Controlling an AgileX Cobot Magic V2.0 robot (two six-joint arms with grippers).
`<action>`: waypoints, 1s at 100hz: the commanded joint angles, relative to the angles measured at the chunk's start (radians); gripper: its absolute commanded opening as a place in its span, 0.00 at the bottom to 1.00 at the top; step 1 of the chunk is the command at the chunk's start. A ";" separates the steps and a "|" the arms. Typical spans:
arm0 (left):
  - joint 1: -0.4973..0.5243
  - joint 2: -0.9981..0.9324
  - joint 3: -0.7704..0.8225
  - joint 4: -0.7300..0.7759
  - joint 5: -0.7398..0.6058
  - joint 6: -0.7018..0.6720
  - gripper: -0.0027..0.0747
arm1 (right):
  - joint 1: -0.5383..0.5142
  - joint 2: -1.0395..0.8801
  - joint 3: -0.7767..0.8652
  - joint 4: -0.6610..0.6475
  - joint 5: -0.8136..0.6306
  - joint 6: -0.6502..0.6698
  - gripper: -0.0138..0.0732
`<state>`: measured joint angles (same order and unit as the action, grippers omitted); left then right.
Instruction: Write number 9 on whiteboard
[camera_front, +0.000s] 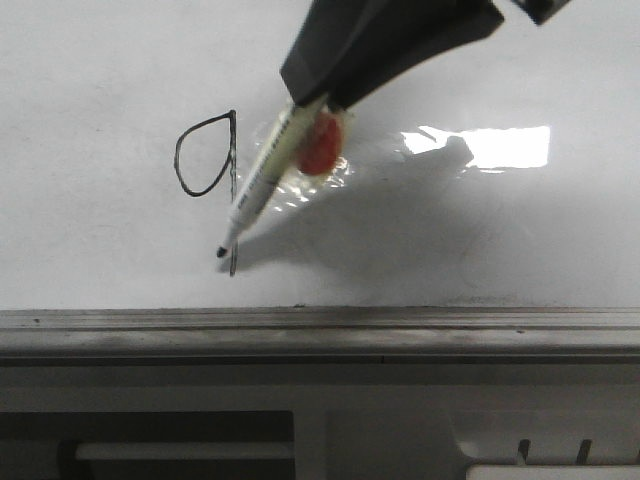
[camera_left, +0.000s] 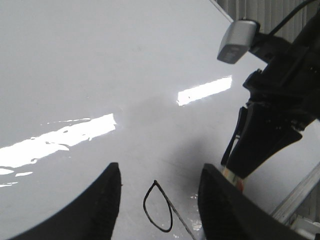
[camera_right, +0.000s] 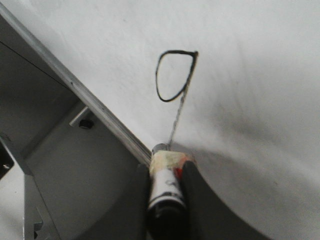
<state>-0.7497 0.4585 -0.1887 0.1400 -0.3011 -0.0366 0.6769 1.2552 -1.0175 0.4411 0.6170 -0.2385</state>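
Observation:
A thin black number 9 (camera_front: 208, 160) stands on the glossy whiteboard (camera_front: 90, 80): a teardrop loop and a long faint tail running down to about (camera_front: 232, 268). My right gripper (camera_front: 322, 105) is shut on a white marker (camera_front: 262, 185) wrapped in clear tape with a red blob. The marker's black tip (camera_front: 221, 252) is at the board, just left of the tail's lower end. In the right wrist view the marker (camera_right: 165, 180) sits between the fingers below the 9 (camera_right: 174, 75). My left gripper (camera_left: 159, 200) hangs open over the 9 (camera_left: 159, 210), holding nothing.
A grey metal rail (camera_front: 320, 330) runs along the board's near edge, with the grey robot base (camera_front: 300, 430) below it. Bright glare patches (camera_front: 500, 145) lie right of the marker. The right arm (camera_left: 275, 115) looms beside the left gripper.

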 joint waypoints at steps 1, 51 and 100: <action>-0.009 0.025 -0.028 0.029 -0.009 -0.009 0.47 | 0.039 -0.069 -0.044 0.012 -0.059 -0.010 0.10; -0.221 0.309 -0.028 0.102 -0.158 -0.012 0.47 | 0.179 -0.094 -0.038 0.034 -0.041 -0.010 0.10; -0.221 0.455 -0.028 0.102 -0.354 -0.012 0.46 | 0.203 -0.094 -0.028 0.049 0.009 -0.010 0.10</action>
<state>-0.9634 0.9107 -0.1887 0.2499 -0.5440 -0.0366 0.8796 1.1805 -1.0206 0.4673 0.6662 -0.2385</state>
